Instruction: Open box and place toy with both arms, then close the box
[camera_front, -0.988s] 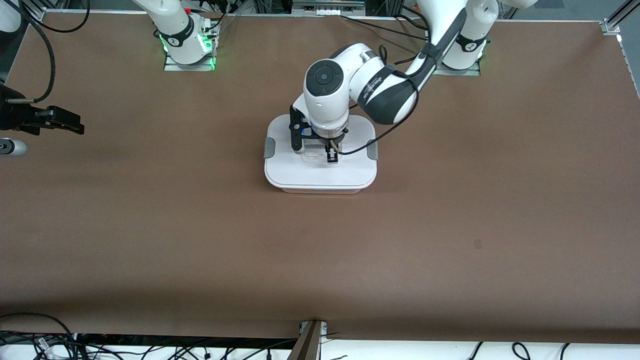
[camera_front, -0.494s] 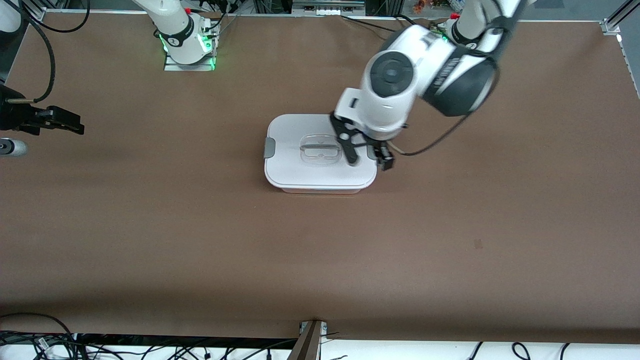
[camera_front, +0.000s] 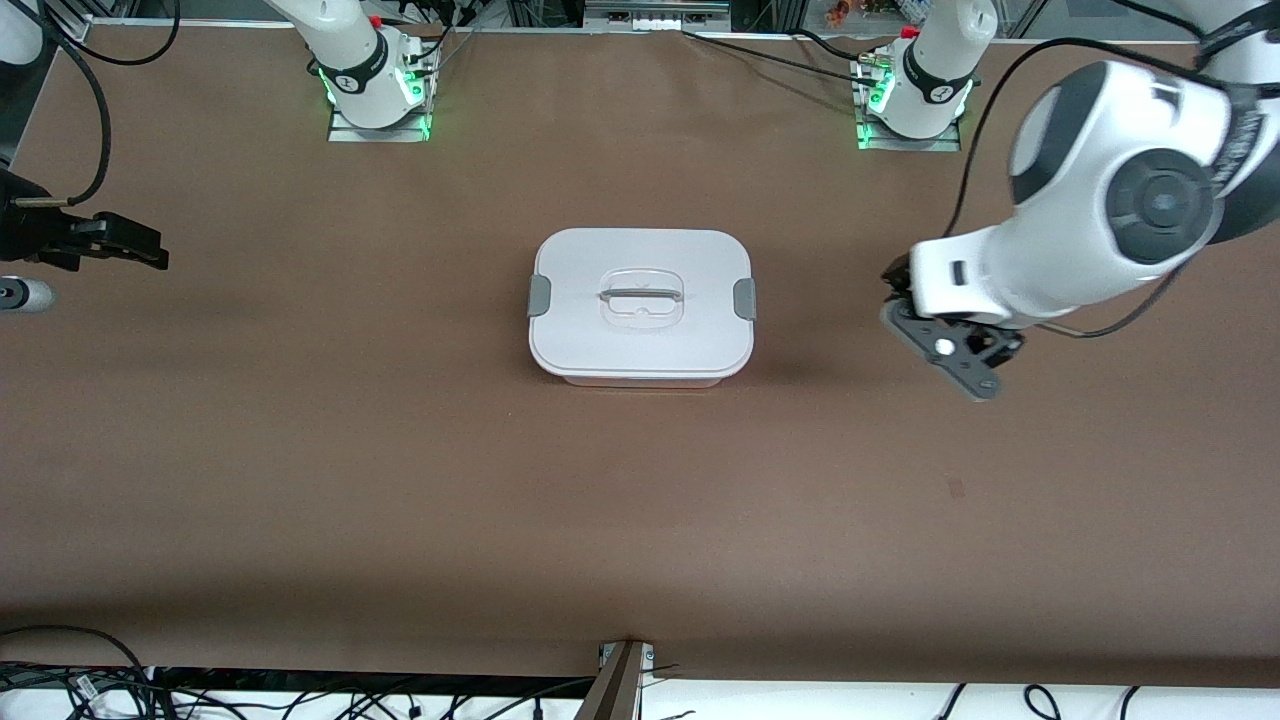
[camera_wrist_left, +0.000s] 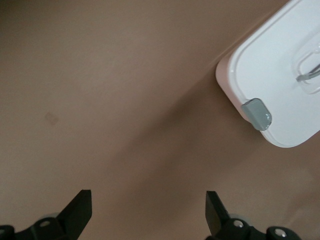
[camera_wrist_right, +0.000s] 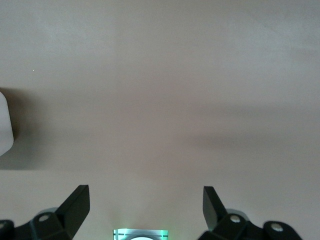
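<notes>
Box (camera_front: 641, 305) lidded, contents seemingly hidden; left gripper (camera_front: 945, 350) and right gripper (camera_front: 120, 240) both spread, empty.

Bare table (camera_front: 400, 450) around the closed box (camera_front: 640, 320).

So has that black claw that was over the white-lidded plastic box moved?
Yes. The left gripper swung off the white-lidded translucent plastic box toward the left arm's end of the table.

A rounded-rectangular plastic box (camera_front: 641, 308) with its flat lid (camera_front: 641, 300) on sits mid-table (camera_front: 400, 480). The left gripper (camera_front: 945, 350) hangs over bare table toward the left arm's end, apart from the box. The right gripper (camera_front: 120, 245) waits over the right arm's end.
</notes>
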